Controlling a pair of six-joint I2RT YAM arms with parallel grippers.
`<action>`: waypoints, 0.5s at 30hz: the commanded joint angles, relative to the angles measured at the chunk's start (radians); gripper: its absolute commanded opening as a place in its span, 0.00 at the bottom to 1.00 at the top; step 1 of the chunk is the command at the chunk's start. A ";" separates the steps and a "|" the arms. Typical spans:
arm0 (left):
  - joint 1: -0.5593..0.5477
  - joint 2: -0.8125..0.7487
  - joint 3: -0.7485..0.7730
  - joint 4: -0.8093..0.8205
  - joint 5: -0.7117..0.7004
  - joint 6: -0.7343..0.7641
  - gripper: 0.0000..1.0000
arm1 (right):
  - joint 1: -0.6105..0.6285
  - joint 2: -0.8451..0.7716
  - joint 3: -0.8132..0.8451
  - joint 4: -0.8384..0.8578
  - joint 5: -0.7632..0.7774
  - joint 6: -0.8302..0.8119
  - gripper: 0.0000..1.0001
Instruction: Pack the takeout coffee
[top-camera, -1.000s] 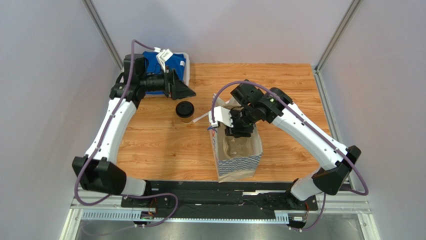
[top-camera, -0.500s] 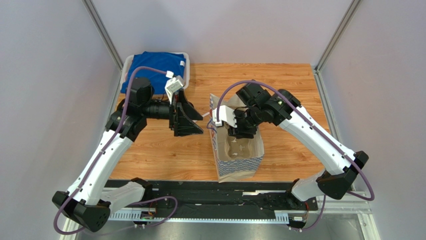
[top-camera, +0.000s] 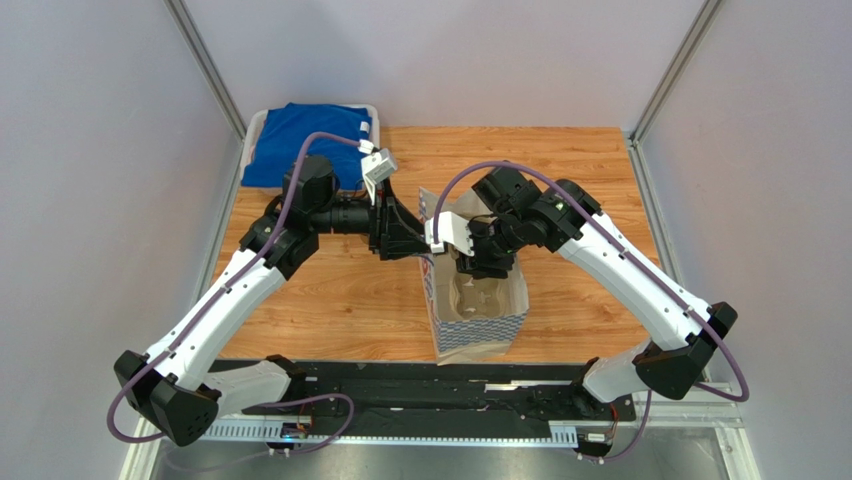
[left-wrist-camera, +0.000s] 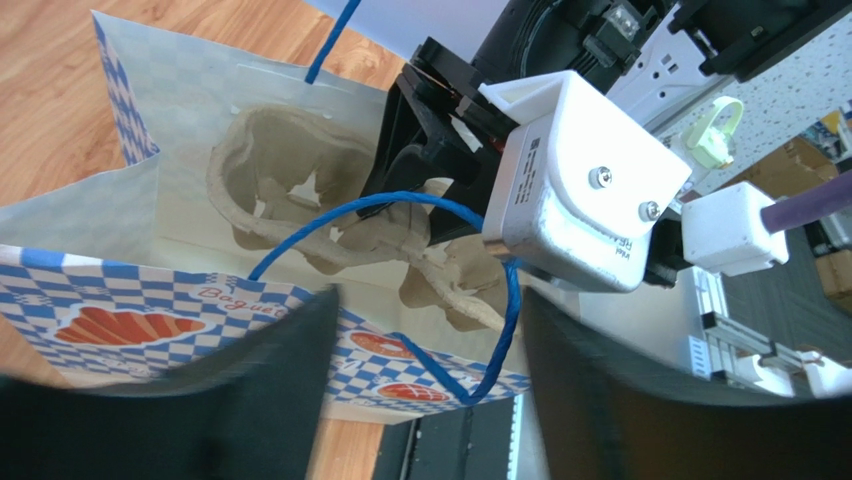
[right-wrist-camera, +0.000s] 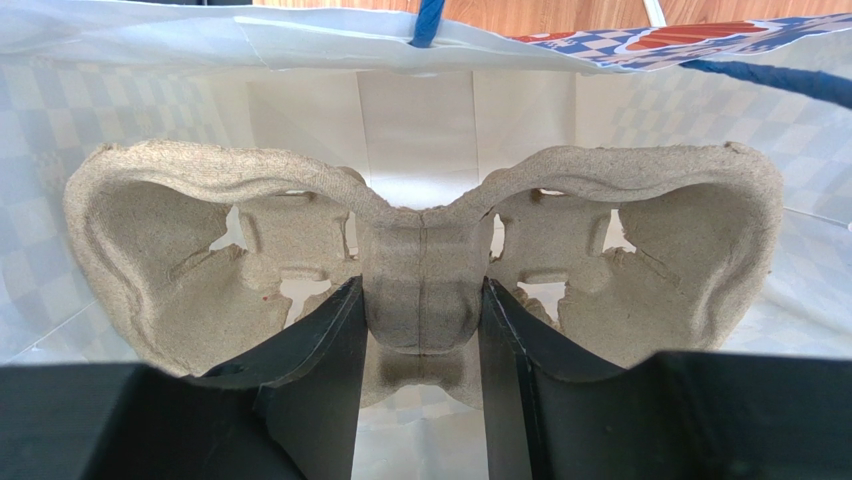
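The takeout coffee is hidden in every view. The blue-checked paper bag (top-camera: 480, 330) stands open at the near middle of the table. Inside it lies the brown pulp cup carrier (top-camera: 478, 295). My right gripper (top-camera: 478, 265) reaches down into the bag. In the right wrist view it (right-wrist-camera: 420, 290) is shut on the carrier's (right-wrist-camera: 200, 230) middle ridge. My left gripper (top-camera: 410, 240) is at the bag's left rim. In the left wrist view it (left-wrist-camera: 425, 310) is open and empty, and the bag's blue handle loop (left-wrist-camera: 510, 300) lies between its fingers above the carrier (left-wrist-camera: 270, 170).
A white bin with a blue cloth (top-camera: 310, 140) sits at the table's far left corner. Grey walls and metal posts close in the left, right and far sides. The right wrist's white camera housing (left-wrist-camera: 580, 190) is close to my left gripper.
My left arm has swung from the bin rightward over the spot where the cup stood, to the bag's left rim. The cup is now hidden. The right gripper has stayed in the bag.
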 joint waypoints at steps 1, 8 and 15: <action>-0.014 0.005 0.000 0.049 -0.029 0.004 0.54 | -0.003 -0.029 0.008 -0.017 0.007 0.032 0.04; 0.058 -0.136 -0.063 -0.158 -0.063 0.067 0.00 | -0.007 -0.057 -0.037 -0.020 0.031 0.003 0.04; 0.087 -0.159 -0.066 -0.187 -0.057 0.064 0.00 | -0.035 -0.017 -0.066 -0.012 0.032 -0.053 0.04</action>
